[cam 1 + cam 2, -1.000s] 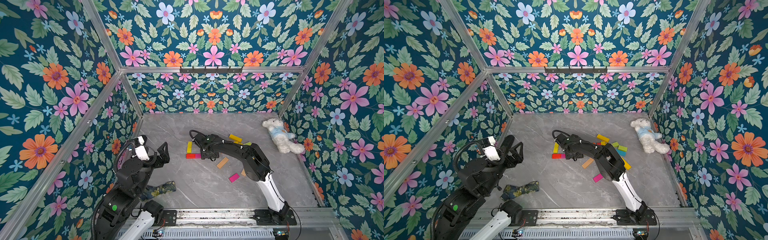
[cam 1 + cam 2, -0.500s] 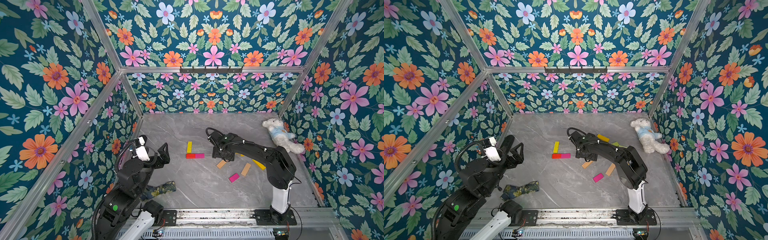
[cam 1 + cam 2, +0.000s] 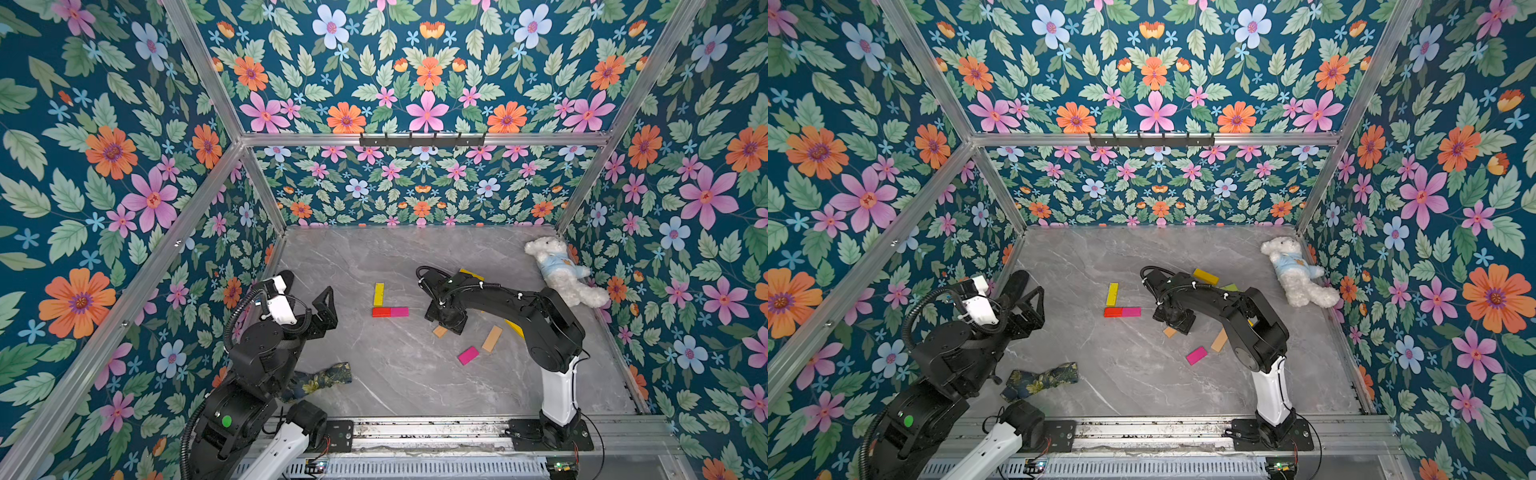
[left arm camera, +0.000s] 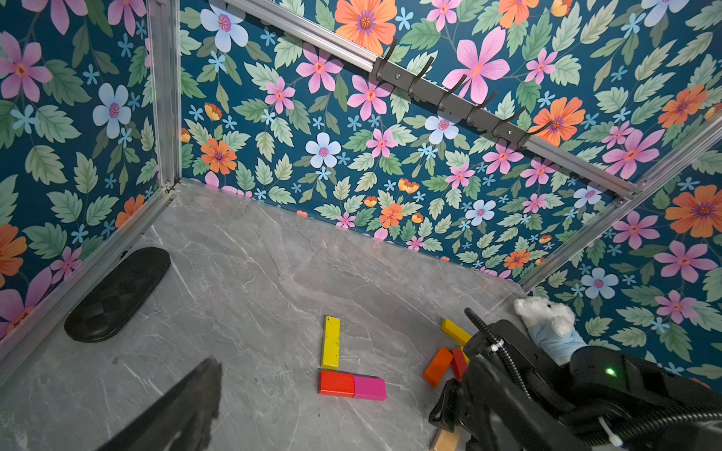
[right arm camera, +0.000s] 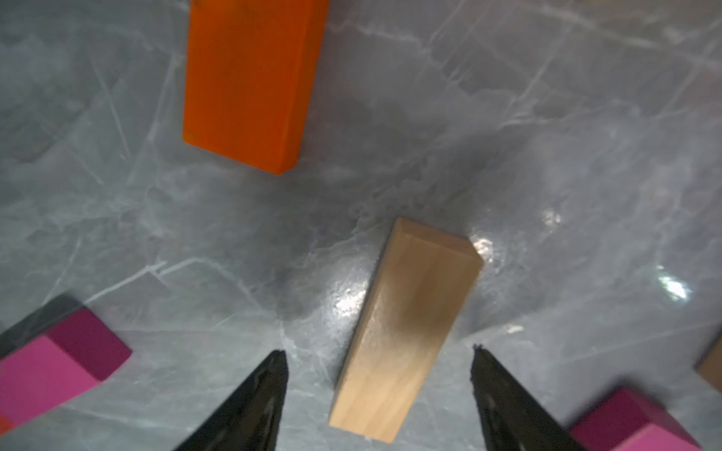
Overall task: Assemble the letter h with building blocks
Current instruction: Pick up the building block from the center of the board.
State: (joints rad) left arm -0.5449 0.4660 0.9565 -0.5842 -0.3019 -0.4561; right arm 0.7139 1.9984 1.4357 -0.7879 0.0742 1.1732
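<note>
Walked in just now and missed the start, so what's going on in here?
The robot is building a letter h from coloured blocks. The right gripper hangs low over a plain wooden block, its open jaws either side of it, not touching. The left gripper sits open and empty, away from the blocks. A yellow block, a red block and a pink block form an L.

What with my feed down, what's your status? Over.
Right gripper open, straddling plain wood block, no grip. Left gripper open, parked aside. Yellow block, red block, pink block laid in an L. Nothing blocking.
</note>
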